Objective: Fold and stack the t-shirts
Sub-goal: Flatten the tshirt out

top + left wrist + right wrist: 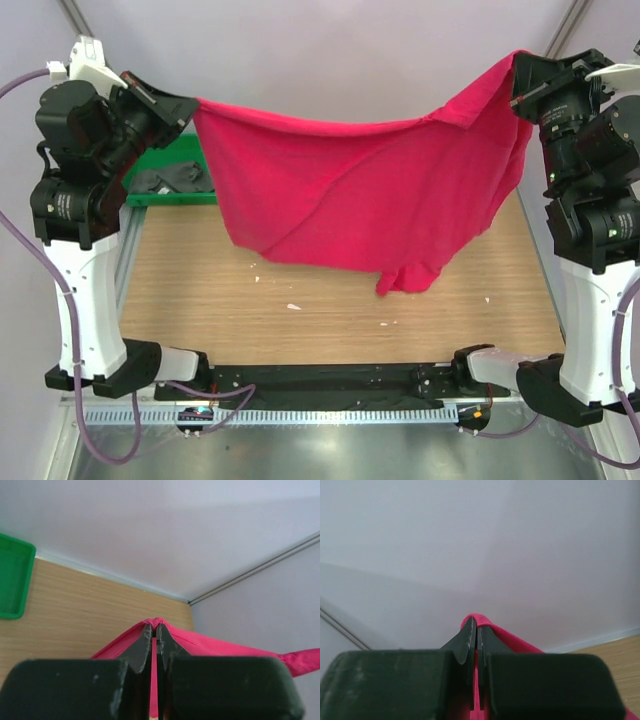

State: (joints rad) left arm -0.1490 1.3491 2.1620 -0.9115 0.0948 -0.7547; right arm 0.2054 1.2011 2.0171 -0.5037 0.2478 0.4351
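Red t-shirt (360,190) hangs between left claw (155,630) and right claw (475,625), both clamped shut on its top edge. Lower evenly; hem below right claw looks bunched, possibly a sleeve.

I see no words, numbers or signs that I can read in any of my views. The red t-shirt (360,200) is plain cloth with no print. The green tray (190,150) at the upper left shows no label I can make out.
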